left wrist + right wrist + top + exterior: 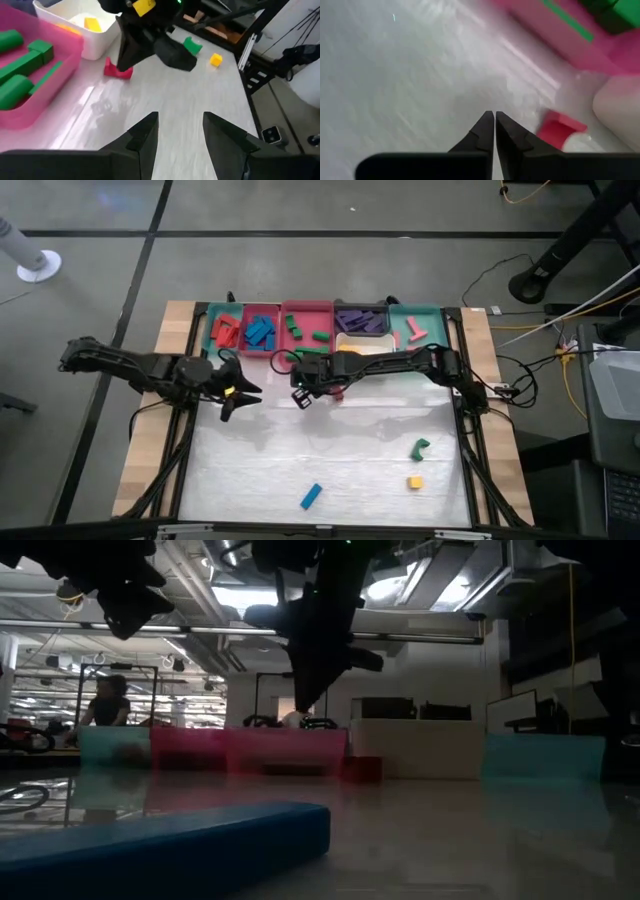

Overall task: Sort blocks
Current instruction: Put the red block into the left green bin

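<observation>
Right gripper [303,398], fingers together on nothing, hovers at nine o'clock of the red block [337,392], likely lining up. Left gripper [243,392] waits, fingers apart.

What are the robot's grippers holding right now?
Nothing. The right gripper is shut empty above the table near a red block; the left gripper is open and empty.

Small solid-coloured toy blocks are lying loose on the table: a blue bar [311,496], a yellow cube [414,482], a green angled piece [420,448], a red piece [118,70].
</observation>
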